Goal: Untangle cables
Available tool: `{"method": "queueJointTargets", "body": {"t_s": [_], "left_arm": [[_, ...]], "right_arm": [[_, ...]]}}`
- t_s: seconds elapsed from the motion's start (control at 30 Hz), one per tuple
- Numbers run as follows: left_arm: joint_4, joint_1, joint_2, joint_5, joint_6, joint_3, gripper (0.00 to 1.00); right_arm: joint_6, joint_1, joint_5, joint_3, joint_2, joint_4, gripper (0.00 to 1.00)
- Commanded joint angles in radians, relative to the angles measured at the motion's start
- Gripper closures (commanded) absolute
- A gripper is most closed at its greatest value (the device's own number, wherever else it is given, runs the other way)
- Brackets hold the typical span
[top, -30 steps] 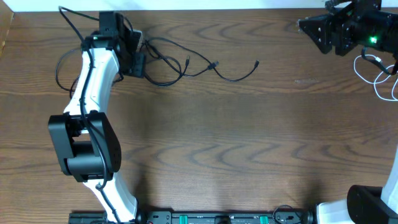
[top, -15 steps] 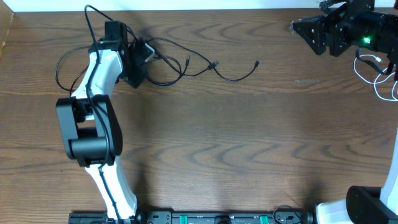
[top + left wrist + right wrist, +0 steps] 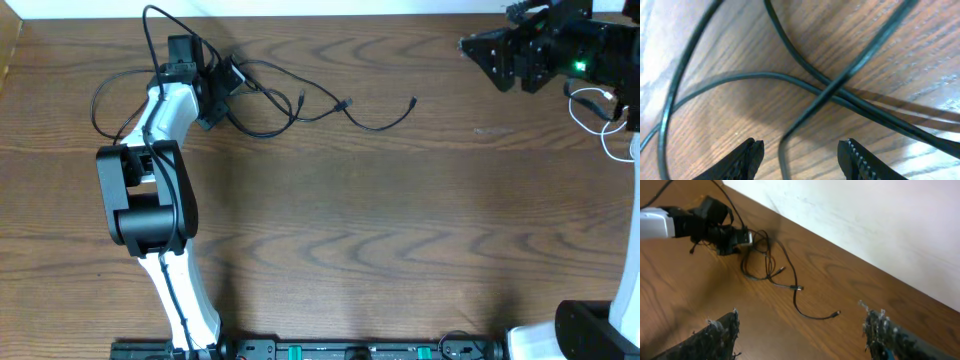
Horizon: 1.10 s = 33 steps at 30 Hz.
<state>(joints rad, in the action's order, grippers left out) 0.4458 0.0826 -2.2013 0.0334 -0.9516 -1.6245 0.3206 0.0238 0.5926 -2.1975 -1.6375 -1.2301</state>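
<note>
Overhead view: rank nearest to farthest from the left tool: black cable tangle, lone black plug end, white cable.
1. black cable tangle, right at the left tool, upper left.
2. lone black plug end, upper middle.
3. white cable, far right edge.

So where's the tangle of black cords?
From the overhead view, the black cords lie near the table's far edge on the left side, right beside the left claw, with one loose end trailing toward the middle.
</note>
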Motion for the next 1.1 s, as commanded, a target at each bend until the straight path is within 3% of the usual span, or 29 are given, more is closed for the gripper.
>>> {"method": "queueJointTargets", "body": {"t_s": [0.0,0.3,0.4,0.87,0.93,1.07], "left_arm": [[-0.017,0.006,0.002,0.013,-0.021,-0.003,0.47],[-0.122,0.008,0.000,0.009,-0.039,-0.003,0.50],[-0.123,0.010,0.000,0.000,-0.039,-0.003,0.56],[-0.100,0.026,-0.047,-0.026,-0.031,-0.003,0.58],[-0.096,0.026,-0.047,-0.026,-0.031,-0.003,0.66],[-0.093,0.020,-0.047,-0.025,-0.025,-0.003,0.92]], "right_arm": [[-0.014,0.039,-0.077,0.000,-0.008,0.003,0.21],[-0.014,0.093,-0.093,0.000,-0.058,0.019,0.20],[-0.014,0.100,-0.092,0.000,-0.056,0.041,0.19],[-0.022,0.102,-0.087,-0.001,-0.055,0.069,0.16],[-0.026,0.102,-0.085,-0.001,-0.055,0.070,0.16],[-0.029,0.102,-0.086,-0.001,-0.055,0.075,0.14]]}}
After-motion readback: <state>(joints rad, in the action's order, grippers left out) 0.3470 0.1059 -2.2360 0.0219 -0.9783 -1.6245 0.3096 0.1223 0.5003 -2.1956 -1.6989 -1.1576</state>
